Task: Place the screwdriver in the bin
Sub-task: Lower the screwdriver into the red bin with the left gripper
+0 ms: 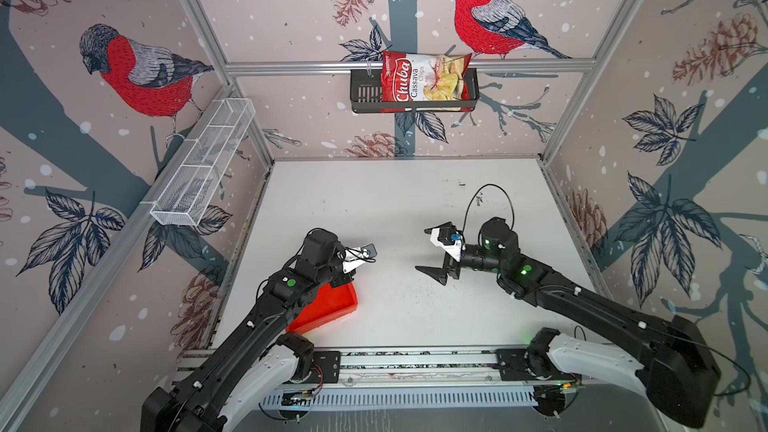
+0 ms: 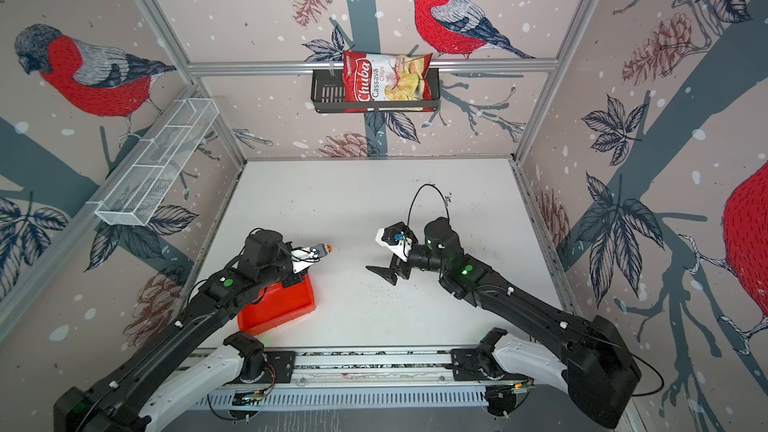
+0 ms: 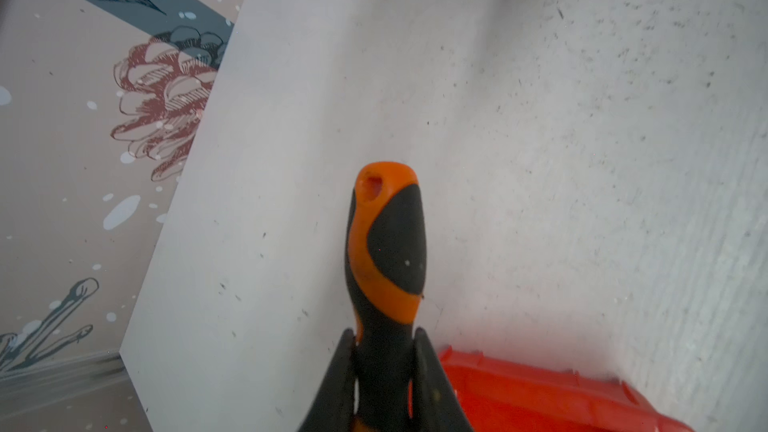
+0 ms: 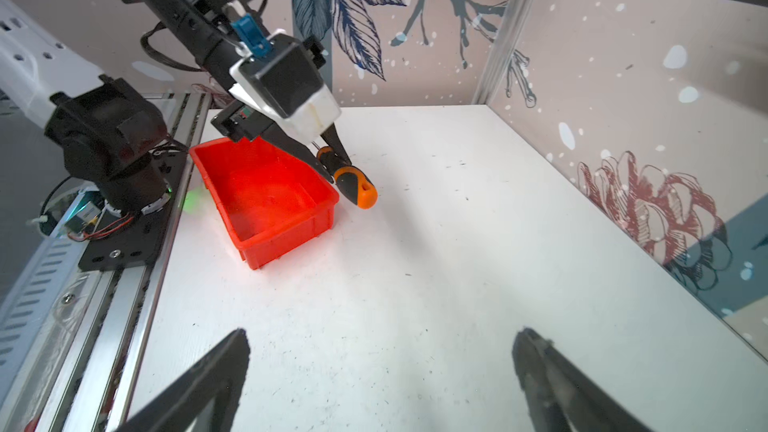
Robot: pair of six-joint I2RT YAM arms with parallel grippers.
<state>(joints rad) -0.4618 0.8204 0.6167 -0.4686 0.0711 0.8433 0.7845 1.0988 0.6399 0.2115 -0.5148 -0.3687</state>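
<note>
Right wrist view: left gripper (image 4: 340,169) clamps the screwdriver (image 4: 355,187) handle just beside the bin (image 4: 286,238), right gripper (image 4: 384,336) spread wide, empty.

Bullfinch-papered walls (image 1: 291,14) — aluminium frame (image 1: 291,68) — scuffed white tabletop (image 1: 374,201).

In both top views we look steeply down from high above the near rail (image 1: 415,361) onto the whole table (image 1: 395,201) and the far wall (image 1: 311,14). Our left wrist camera sits close behind the left gripper (image 3: 384,332), facing right. Our right wrist camera faces left across the table; all views share the bin (image 4: 291,238).
</note>
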